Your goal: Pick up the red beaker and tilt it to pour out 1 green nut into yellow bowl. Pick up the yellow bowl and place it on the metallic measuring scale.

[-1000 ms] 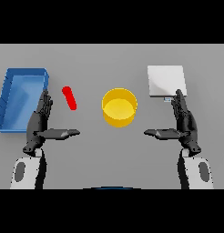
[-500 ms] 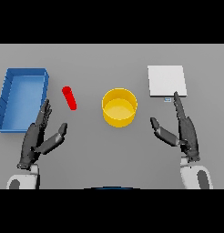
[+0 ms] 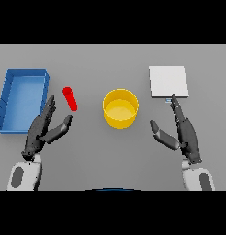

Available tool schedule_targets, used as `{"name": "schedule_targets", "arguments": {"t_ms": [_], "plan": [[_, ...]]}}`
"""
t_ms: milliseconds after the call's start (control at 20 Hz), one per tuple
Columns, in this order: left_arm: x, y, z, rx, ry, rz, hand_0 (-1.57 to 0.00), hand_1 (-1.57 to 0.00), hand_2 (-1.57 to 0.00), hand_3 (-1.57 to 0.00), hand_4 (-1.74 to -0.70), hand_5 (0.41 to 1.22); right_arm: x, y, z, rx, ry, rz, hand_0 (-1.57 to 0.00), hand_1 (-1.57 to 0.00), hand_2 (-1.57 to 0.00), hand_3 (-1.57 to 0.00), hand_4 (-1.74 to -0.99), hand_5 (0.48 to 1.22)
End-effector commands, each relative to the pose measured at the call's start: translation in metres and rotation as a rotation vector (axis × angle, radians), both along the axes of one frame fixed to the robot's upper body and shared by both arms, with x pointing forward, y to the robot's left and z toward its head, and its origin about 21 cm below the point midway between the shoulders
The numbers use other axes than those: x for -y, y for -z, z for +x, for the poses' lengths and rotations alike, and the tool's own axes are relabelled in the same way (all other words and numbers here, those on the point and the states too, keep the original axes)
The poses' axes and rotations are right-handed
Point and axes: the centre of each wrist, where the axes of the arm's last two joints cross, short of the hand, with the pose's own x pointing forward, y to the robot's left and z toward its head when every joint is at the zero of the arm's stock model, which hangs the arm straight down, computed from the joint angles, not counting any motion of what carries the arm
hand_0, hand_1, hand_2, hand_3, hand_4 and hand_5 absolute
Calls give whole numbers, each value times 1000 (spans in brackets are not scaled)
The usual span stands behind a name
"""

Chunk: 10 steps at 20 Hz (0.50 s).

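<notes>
Red beaker (image 3: 70, 98) standing just beyond left hand (image 3: 41, 131), both hands' fingers apart, right hand (image 3: 183, 133) near scale (image 3: 168, 81)

red beaker (image 3: 70, 98) contents too small to tell, yellow bowl (image 3: 120, 108) contents unclear
</notes>
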Motion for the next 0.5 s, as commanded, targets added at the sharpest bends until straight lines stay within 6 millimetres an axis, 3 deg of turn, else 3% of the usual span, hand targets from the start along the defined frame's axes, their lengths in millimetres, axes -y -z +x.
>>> {"name": "schedule_targets", "arguments": {"t_ms": [0, 200, 450], "plan": [[0, 5, 8, 5, 9, -1, 1, 1, 1, 1, -1169, 648, 0, 1, 1, -2, -2, 10, 1, 1, 1, 1, -1209, 627], [2, 19, 33, -12, 25, 22, 1, 1, 1, 1, -1176, 640, 1, 1, 2, 2, 0, 14, 1, 1, 1, 1, -1225, 627], [8, 16, 67, 5, 50, 31, 1, 1, 1, 1, -1197, 646, 4, 3, 4, 1, 5, 8, 1, 1, 1, 1, -1218, 626]]}}
